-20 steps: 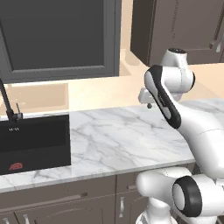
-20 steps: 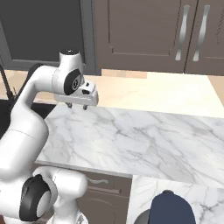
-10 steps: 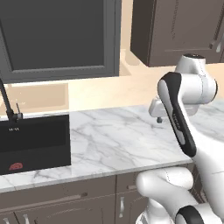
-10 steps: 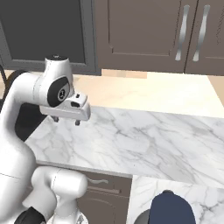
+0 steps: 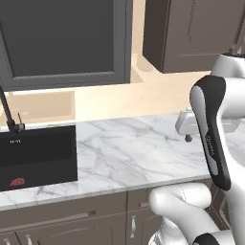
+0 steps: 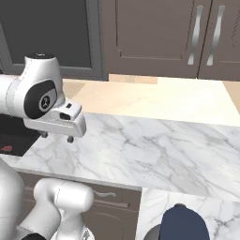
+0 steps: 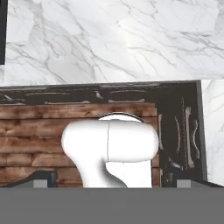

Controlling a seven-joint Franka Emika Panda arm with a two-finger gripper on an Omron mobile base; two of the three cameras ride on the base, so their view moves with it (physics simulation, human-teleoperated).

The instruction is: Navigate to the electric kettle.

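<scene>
The lime-green electric kettle is out of view. My gripper (image 6: 56, 137) hangs in front of the white marble counter (image 6: 154, 150), pointing down, with its two dark fingertips (image 6: 70, 139) spread apart and nothing between them. In the left base view the hand sits at the right, partly behind my forearm, with one fingertip (image 5: 188, 139) showing against the counter (image 5: 124, 153). Looking down, the hand view takes in marble (image 7: 113, 39), the counter's front edge and dark cabinet fronts (image 7: 179, 131).
A black sink (image 5: 38, 155) with a dark faucet (image 5: 9, 115) lies at the left. Dark wall cabinets (image 6: 154, 37) and a dark panel (image 5: 62, 38) hang behind the counter. Closer in on the right, the counter turns a corner (image 6: 206, 211), where a dark blue rounded object (image 6: 180, 225) stands.
The arm has drawn the hand back toward the base and clear of the counter's front edge. Sink, counter and cabinets keep their places, so the base has not moved.
</scene>
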